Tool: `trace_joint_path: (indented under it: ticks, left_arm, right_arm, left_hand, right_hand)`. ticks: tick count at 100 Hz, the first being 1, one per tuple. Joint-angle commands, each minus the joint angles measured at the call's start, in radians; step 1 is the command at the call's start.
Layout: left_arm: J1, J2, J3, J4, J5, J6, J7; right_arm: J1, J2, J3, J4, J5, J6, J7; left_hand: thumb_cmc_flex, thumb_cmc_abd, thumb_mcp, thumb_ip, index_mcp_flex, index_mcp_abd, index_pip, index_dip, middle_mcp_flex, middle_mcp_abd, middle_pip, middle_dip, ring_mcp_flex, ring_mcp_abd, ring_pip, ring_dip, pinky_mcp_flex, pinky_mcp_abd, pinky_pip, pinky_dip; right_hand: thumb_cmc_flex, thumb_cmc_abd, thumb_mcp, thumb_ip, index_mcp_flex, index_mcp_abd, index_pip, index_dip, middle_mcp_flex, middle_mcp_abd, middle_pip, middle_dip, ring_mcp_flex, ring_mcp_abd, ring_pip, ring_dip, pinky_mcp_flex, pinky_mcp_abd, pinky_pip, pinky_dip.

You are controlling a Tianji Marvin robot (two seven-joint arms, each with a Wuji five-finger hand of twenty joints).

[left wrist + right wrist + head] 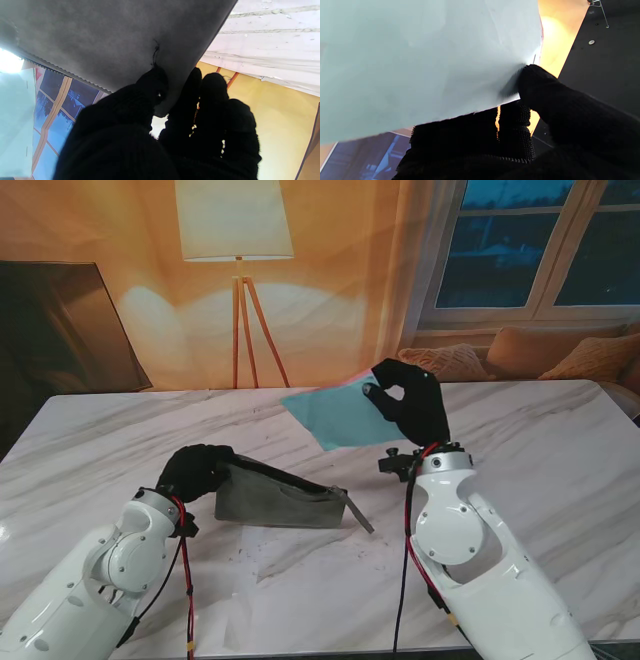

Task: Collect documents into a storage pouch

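Grey pouch (280, 498) pinched, tilted — left robot hand (195, 470); teal sheet (335, 415) aloft.

You had a white marble table (560, 450) with grey veining in front of you, running the full width of the stand view. A grey pouch (285, 498) rested on it by its lower edge, nearer to you and left of centre, with the rest of it tilted up off the surface. Faint dark specks dotted the marble just beside that edge.
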Motion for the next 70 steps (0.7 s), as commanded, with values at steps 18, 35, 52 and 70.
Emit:
trace_joint_path:
  ticks: [18,35,52,70]
  left_arm:
    - [-0.001,-0.010,0.006,-0.003,-0.020,0.024,-0.011]
    - [0.001,-0.011,0.002,-0.007,-0.023,0.030,-0.009]
    - [0.001,-0.012,0.000,-0.006,-0.026,0.023,-0.006]
    - [0.003,-0.012,-0.003,-0.007,-0.026,0.017,-0.004]
  right_arm:
    - [-0.018,-0.016,-0.043,-0.046,0.014,0.000,0.018]
    - [-0.042,-0.012,-0.060,-0.062,0.016,-0.007,0.033]
    - [-0.047,-0.013,-0.082,-0.058,0.008,-0.002,0.033]
    - [-0.042,-0.016,-0.099,-0.050,0.019,0.012,0.034]
  left_hand:
    - [0.024,0.029,-0.012,-0.017,-0.006,0.078,0.035,0.038,0.035,-0.006,0.053,0.014,0.017,0.084,0.049,0.008,-0.014,-0.058,-0.004,-0.033]
    - [0.026,0.034,-0.015,-0.016,-0.012,0.087,0.034,0.041,0.032,-0.003,0.064,0.018,0.017,0.083,0.055,0.011,-0.016,-0.057,-0.004,-0.030]
    - [0.028,0.035,-0.020,-0.016,-0.013,0.087,0.035,0.043,0.030,-0.003,0.071,0.020,0.016,0.085,0.059,0.014,-0.018,-0.058,-0.004,-0.027]
    - [0.030,0.036,-0.022,-0.015,-0.013,0.088,0.035,0.043,0.029,-0.003,0.071,0.019,0.015,0.084,0.059,0.014,-0.020,-0.058,-0.005,-0.025]
  right_hand:
    - [0.018,0.024,0.021,-0.015,0.043,-0.050,0.042,0.033,0.011,0.006,0.001,0.007,0.018,-0.034,0.001,0.003,-0.002,-0.027,0.012,-0.010]
    - [0.019,0.022,0.023,-0.015,0.044,-0.048,0.042,0.032,0.012,0.009,0.000,0.006,0.017,-0.033,0.001,0.004,-0.001,-0.026,0.011,-0.011]
    - [0.019,0.022,0.023,-0.015,0.044,-0.049,0.042,0.032,0.011,0.007,0.000,0.005,0.017,-0.033,0.001,0.003,-0.002,-0.025,0.011,-0.011]
    - [0.020,0.023,0.022,-0.015,0.043,-0.048,0.042,0.031,0.009,0.008,0.000,0.005,0.014,-0.035,0.000,0.004,-0.004,-0.025,0.009,-0.012]
